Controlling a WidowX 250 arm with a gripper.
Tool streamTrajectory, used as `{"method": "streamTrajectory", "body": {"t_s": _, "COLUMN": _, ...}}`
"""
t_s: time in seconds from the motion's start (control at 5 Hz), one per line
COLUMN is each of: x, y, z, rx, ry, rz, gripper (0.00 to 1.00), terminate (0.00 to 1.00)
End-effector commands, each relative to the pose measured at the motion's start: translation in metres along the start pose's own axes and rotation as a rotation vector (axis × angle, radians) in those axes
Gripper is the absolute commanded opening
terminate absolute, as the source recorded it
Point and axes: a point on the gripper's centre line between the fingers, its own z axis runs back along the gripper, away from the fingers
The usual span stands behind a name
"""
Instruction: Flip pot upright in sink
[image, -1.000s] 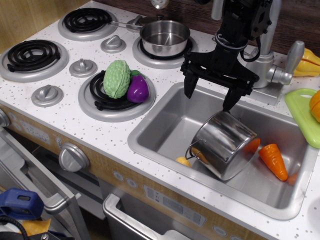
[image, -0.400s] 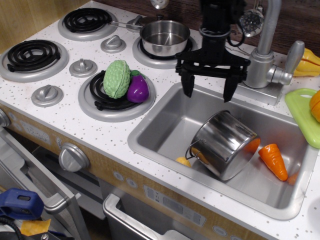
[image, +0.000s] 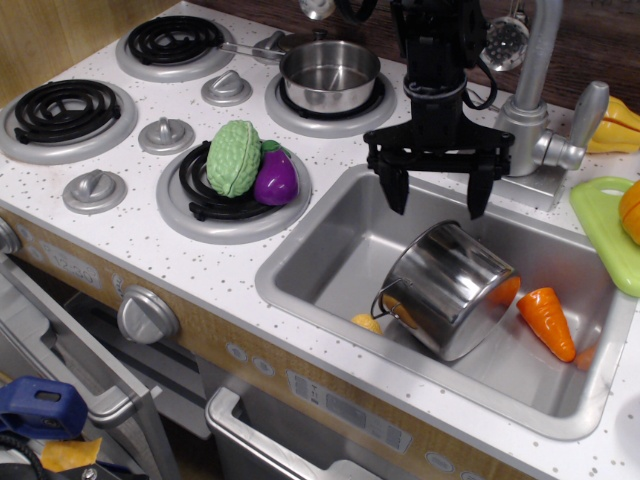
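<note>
The shiny steel pot (image: 452, 288) lies tipped on its side in the sink (image: 330, 250). A wire loop handle shows at its lower left. My black gripper (image: 437, 202) hangs open just above the pot, over the back part of the sink, with one finger (image: 397, 188) on the left and one on the right. It holds nothing and does not touch the pot.
An orange carrot (image: 547, 322) and small yellow and orange food pieces lie in the sink by the pot. A steel pan (image: 328, 74) sits on the back burner. A green vegetable (image: 233, 157) and purple eggplant (image: 276, 176) rest on a front burner. The faucet (image: 530, 90) stands behind.
The open gripper swung left and levelled out, then came back right and lower, over the pot. The pot has not moved.
</note>
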Motion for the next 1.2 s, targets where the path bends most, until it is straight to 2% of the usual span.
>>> {"method": "streamTrajectory", "body": {"t_s": 0.0, "x": 0.009, "y": -0.005, "z": 0.006, "rx": -0.081, "ry": -0.067, "rz": 0.022, "gripper": 1.0, "terminate": 0.0}}
{"method": "streamTrajectory", "body": {"t_s": 0.4, "x": 0.004, "y": -0.007, "z": -0.01, "rx": -0.184, "ry": -0.105, "rz": 0.074, "gripper": 1.0, "terminate": 0.0}}
{"method": "streamTrajectory", "body": {"t_s": 0.6, "x": 0.004, "y": -0.015, "z": -0.013, "rx": -0.147, "ry": -0.105, "rz": 0.077, "gripper": 1.0, "terminate": 0.0}}
{"method": "streamTrajectory", "body": {"t_s": 0.8, "x": 0.001, "y": -0.022, "z": -0.016, "rx": -0.174, "ry": -0.114, "rz": 0.119, "gripper": 1.0, "terminate": 0.0}}
{"method": "streamTrajectory", "body": {"t_s": 1.0, "x": -0.003, "y": -0.038, "z": -0.024, "rx": -0.198, "ry": -0.136, "rz": 0.222, "gripper": 1.0, "terminate": 0.0}}
